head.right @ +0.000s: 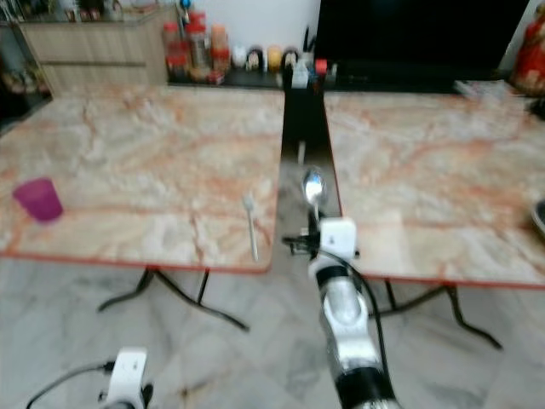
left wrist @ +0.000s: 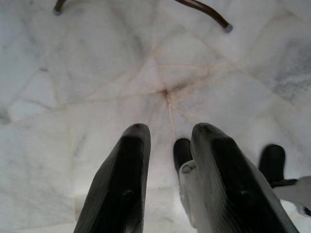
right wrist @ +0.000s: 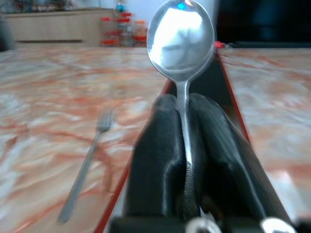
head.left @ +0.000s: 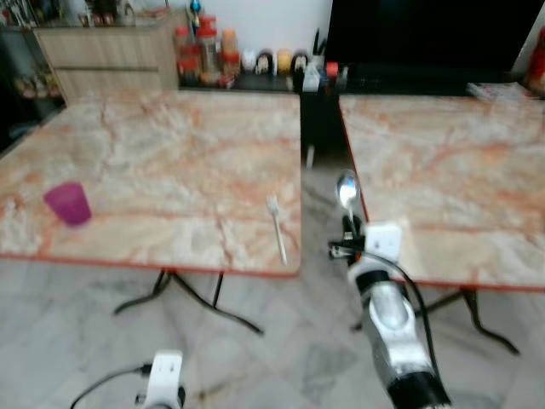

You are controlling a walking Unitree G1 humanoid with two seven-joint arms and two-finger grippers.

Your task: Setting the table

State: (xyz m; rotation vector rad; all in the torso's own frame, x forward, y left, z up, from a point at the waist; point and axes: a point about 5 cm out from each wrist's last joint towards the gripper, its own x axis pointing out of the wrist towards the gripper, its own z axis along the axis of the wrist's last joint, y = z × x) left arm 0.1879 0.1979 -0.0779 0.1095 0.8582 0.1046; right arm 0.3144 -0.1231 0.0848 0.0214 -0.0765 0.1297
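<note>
My right gripper [head.left: 347,223] is shut on a silver spoon [head.left: 347,190], bowl pointing forward, held in the gap between two marble-patterned tables. In the right wrist view the spoon [right wrist: 181,36] stands up between the black fingers [right wrist: 160,145]. A silver fork [head.left: 278,228] lies near the front right corner of the left table [head.left: 170,153], left of the spoon. A purple cup [head.left: 68,204] stands at that table's front left. My left gripper [left wrist: 167,141] hangs low over the floor, its fingers slightly apart with nothing between them.
The right table [head.left: 443,170] stands across a narrow gap. Jars and bottles [head.left: 204,51] line a dark counter at the back, next to a wooden cabinet [head.left: 102,47]. Black table legs [head.left: 196,298] stand on the pale marble floor.
</note>
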